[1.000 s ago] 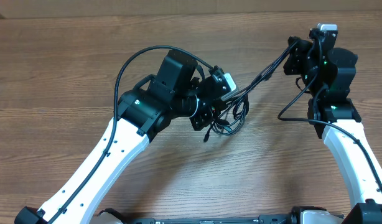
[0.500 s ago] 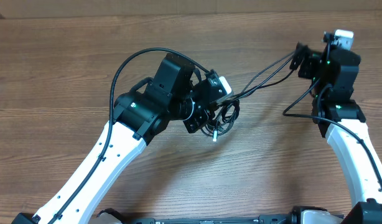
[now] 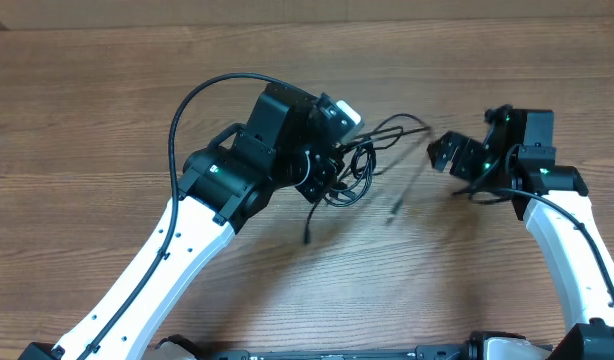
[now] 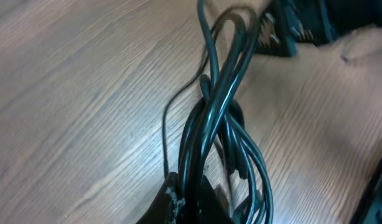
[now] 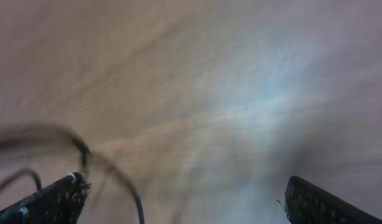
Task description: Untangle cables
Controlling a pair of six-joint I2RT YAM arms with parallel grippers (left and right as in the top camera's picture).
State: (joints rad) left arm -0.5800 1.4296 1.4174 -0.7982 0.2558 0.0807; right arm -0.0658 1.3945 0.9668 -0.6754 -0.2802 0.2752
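The cables (image 3: pixel 365 165) are a tangled black bundle just right of my left gripper (image 3: pixel 332 168), which is shut on them. In the left wrist view the cords (image 4: pixel 216 106) rise from between my fingertips (image 4: pixel 172 202) as twisted strands and loops. One strand arcs toward the far right (image 3: pixel 399 123), one loose end (image 3: pixel 396 205) swings blurred over the table, and another end (image 3: pixel 307 232) dangles below the bundle. My right gripper (image 3: pixel 453 158) is open, a short way right of the bundle, holding nothing. Its view shows wide-apart fingers (image 5: pixel 54 199) and a blurred cord (image 5: pixel 113 171) near the left one.
The wooden table (image 3: pixel 107 110) lies under everything. The left arm's own thick black wire (image 3: pixel 187 110) loops over its wrist, and the right arm's wire (image 3: pixel 477 190) runs beside its gripper.
The right gripper opened and let go of the stretched strands, then dropped toward the near left. The strands fell slack toward the bundle. The left gripper shifted slightly, still gripping.
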